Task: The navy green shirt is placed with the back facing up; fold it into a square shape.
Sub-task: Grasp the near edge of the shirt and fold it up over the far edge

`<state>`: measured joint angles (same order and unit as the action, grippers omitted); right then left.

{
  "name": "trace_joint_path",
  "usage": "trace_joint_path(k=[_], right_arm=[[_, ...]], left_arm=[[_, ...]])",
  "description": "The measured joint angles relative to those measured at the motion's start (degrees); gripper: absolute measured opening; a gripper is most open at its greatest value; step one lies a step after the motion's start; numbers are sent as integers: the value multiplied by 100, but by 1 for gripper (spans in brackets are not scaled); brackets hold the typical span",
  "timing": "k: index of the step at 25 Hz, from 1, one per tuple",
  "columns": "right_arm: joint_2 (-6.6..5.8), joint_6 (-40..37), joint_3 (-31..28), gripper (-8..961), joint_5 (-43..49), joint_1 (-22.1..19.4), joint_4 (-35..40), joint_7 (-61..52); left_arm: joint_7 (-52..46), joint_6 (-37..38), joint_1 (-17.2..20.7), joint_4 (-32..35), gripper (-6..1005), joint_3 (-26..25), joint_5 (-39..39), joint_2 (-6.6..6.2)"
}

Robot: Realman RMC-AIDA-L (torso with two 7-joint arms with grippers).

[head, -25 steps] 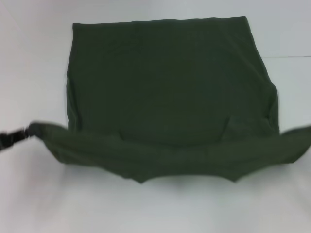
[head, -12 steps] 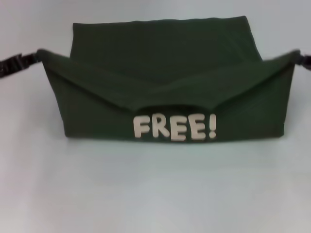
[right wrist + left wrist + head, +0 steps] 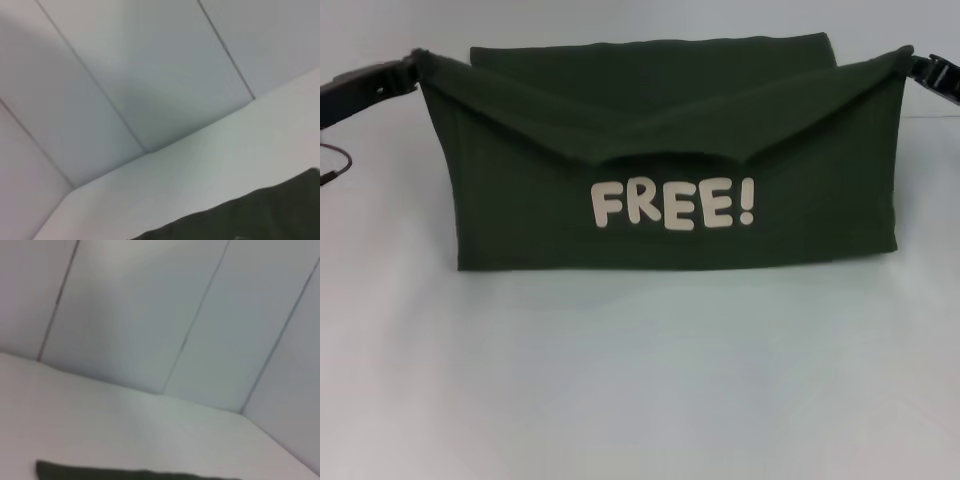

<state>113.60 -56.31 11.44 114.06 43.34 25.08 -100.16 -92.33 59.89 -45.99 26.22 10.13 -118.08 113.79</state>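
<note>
1. Left hand (image 3: 408, 68) and right hand (image 3: 916, 62) each pinch a top corner of the shirt (image 3: 670, 200), now further back than half a second ago.
2. The flap with FREE! (image 3: 672, 204) almost covers the rear layer on the tabletop (image 3: 640, 380).
3. Fold's nearly done; lay it flat next.

Left gripper (image 3: 412, 66) and right gripper (image 3: 912, 62) fingers buried in the raised corners of the navy green shirt (image 3: 670, 165), closure unreadable. Both arms cut by head view edges. Raised flap hides the layers behind. Wrist views catch only shirt slivers, blurred.
</note>
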Motion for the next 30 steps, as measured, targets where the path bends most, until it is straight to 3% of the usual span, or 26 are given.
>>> trace_joint_path(k=[4,16,27,30], right_arm=[[29,535,246,8,-427,91,-267,348],[405,1618,309,5,-1077,201,-602,1488],[432,1814,361,6,-1108,159,-674,1545],[453,1896,448,46,-1112,162,-706,1613]], left_arm=[[644,-336,-35,-249,27,5,515,54],[2329,-1151,-56,-781,26,-17,1234,475],[2616,-1203,-74,-863,96,52,1340,563],[2629,-1205,-74,-845,119,271,1330,588]])
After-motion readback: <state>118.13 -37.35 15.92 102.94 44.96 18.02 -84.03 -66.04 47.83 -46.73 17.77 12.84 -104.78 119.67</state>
